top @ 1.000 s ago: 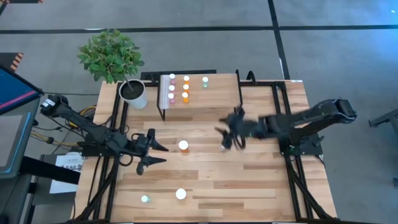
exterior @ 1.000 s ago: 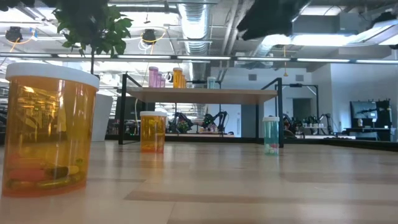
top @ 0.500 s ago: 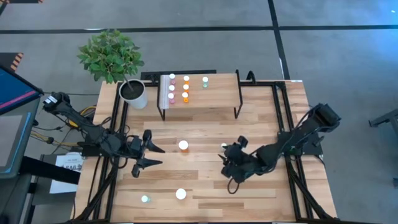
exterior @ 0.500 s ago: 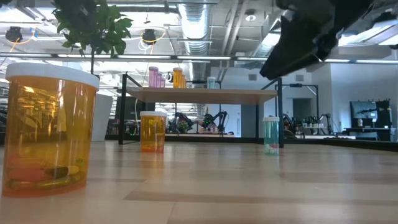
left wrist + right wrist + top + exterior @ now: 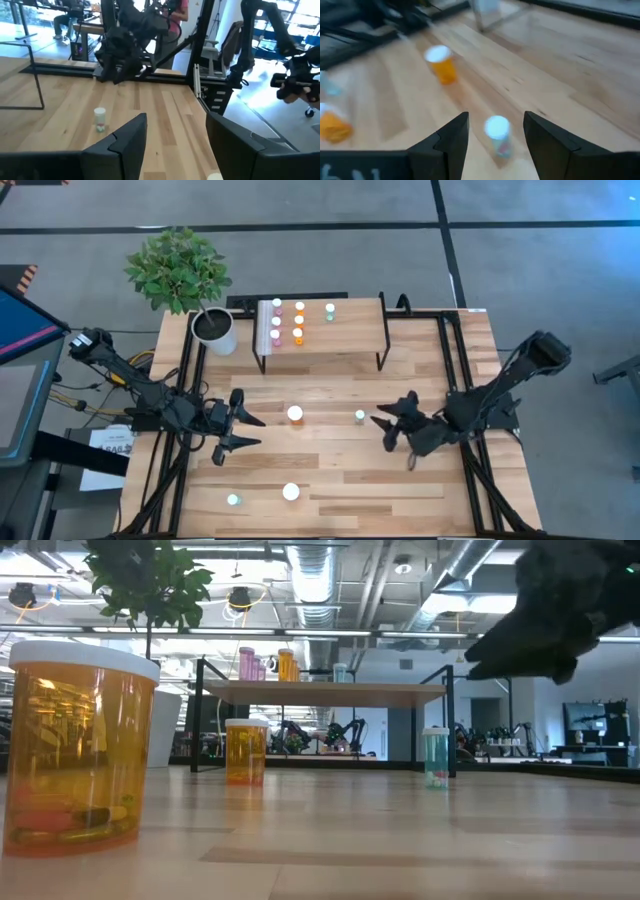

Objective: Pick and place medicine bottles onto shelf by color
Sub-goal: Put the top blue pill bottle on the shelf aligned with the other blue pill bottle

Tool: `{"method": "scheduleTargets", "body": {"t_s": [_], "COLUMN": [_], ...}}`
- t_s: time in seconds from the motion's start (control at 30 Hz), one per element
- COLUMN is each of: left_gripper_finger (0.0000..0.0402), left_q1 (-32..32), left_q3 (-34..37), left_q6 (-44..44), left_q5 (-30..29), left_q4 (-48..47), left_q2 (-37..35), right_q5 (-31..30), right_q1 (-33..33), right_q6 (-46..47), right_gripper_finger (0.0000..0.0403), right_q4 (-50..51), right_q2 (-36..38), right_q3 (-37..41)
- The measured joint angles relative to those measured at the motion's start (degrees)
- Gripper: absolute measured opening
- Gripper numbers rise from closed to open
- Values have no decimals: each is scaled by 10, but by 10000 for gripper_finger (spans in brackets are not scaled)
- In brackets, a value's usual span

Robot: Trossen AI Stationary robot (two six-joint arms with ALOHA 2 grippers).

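A small teal bottle [image 5: 360,417] stands upright on the table; it also shows in the right wrist view [image 5: 497,132] and the low view [image 5: 436,757]. My right gripper [image 5: 384,432] is open and empty just to its right and near side, fingers pointing left, apart from it. My left gripper [image 5: 258,431] is open and empty at the table's left. A small orange bottle [image 5: 295,415] stands between the grippers. The shelf [image 5: 340,340] at the far side carries several pink, orange and teal bottles [image 5: 287,322].
A larger orange bottle [image 5: 291,492] and a small teal bottle [image 5: 233,501] stand near the front edge. A white plant pot [image 5: 216,330] stands left of the shelf. The black frame rails [image 5: 452,370] run along both sides of the table.
My right gripper has swung from just in front of the shelf toward the table's near edge, then back a little toward the right, and now stands beside the teal bottle. The teal bottle has stayed where it was.
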State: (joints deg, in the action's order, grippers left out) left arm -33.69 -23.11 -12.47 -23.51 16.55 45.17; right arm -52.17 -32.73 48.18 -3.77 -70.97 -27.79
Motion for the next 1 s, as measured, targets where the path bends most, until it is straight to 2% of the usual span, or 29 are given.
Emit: {"method": "scheduleTargets", "body": {"t_s": [0.13, 0.23, 0.37, 0.57, 1.0], "left_gripper_finger": [192, 192, 192, 192, 192], "left_q1": [0, 0, 0, 0, 0], "left_q3": [0, 0, 0, 0, 0], "left_q6": [2, 0, 0, -3, -8], "left_q5": [-4, -4, -8, -9, -9], "left_q4": [5, 5, 5, 0, -15], "left_q2": [0, 0, 0, 0, 0], "right_q5": [8, 15, 22, 28, 58], "right_q1": [-8, -10, 3, 33, 78], "right_q6": [-126, -196, -231, -228, -168], "right_gripper_finger": [209, 210, 210, 211, 211], "right_q4": [-216, -283, -292, -293, -284], "right_q2": [3, -22, -72, -144, -194], "right_q3": [70, 76, 62, 34, 33]}}
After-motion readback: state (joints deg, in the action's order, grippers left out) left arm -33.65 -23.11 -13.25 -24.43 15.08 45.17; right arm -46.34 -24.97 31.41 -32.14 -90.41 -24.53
